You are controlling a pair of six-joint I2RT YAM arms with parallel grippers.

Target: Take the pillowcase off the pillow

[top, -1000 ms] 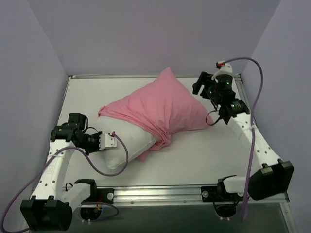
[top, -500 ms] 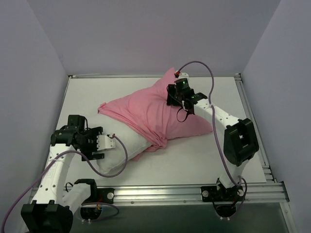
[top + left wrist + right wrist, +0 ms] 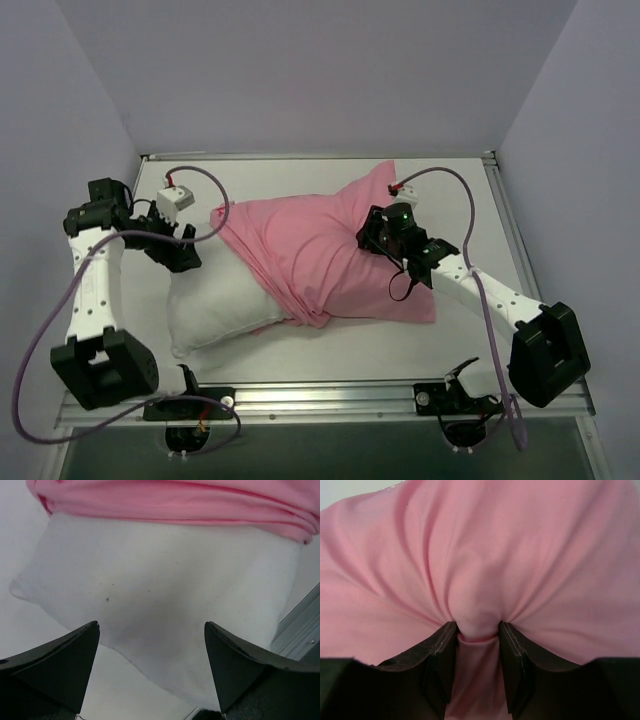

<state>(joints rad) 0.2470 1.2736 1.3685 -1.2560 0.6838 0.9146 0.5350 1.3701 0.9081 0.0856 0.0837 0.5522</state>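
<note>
Pillowcase (image 3: 320, 250) looks thin, soft and slippery, and covers all but the near-left end of the plump pillow (image 3: 215, 305) on the table (image 3: 370, 340). Right gripper (image 3: 476, 635) pinches a bunched fold of it, probably the best hold. Left gripper (image 3: 151, 627) is wide open and empty over the bare pillow end.

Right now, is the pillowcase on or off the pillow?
Partly on: the pillowcase covers the right part of the pillow, whose bare white end sticks out left. The right gripper pinches a fold of it.
</note>
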